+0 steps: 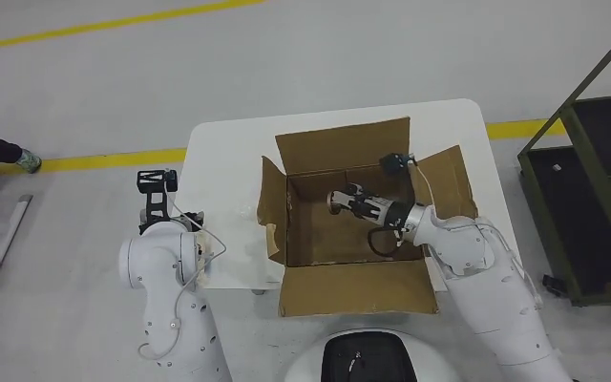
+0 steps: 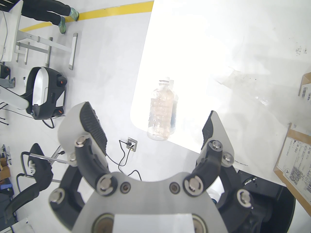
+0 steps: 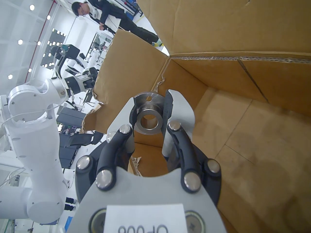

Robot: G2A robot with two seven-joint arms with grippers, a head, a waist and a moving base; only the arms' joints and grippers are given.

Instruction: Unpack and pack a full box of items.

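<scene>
Box (image 1: 353,286): a brown cardboard carton standing on the white table (image 1: 229,153) with all four flaps folded outward. The flap on the side facing the left arm is torn along its edge. The right gripper (image 3: 150,106) is inside the box, near the wall farthest from the robot, above the bare cardboard floor. Its fingers (image 3: 168,103) are pinched on a metal flanged bushing (image 3: 148,122), one pad on each side of the bushing's body. The bushing's bore points back toward the wrist, and its round flange sits at the fingertip end. In the top view the same gripper (image 1: 351,201) lies roughly level across the interior of the box, with the bushing held clear of the walls. The left gripper (image 2: 148,109) is outside the box, well apart from it and beyond the table edge on the box's torn-flap side. Its fingers are spread wide with nothing between the ribbed pads (image 2: 93,124). A clear plastic bottle (image 2: 160,112) is on the table at a rounded corner, apart from the box. It lies on its side. A labelled outer face of the box (image 2: 294,161) appears at the margin of the left wrist view.
</scene>
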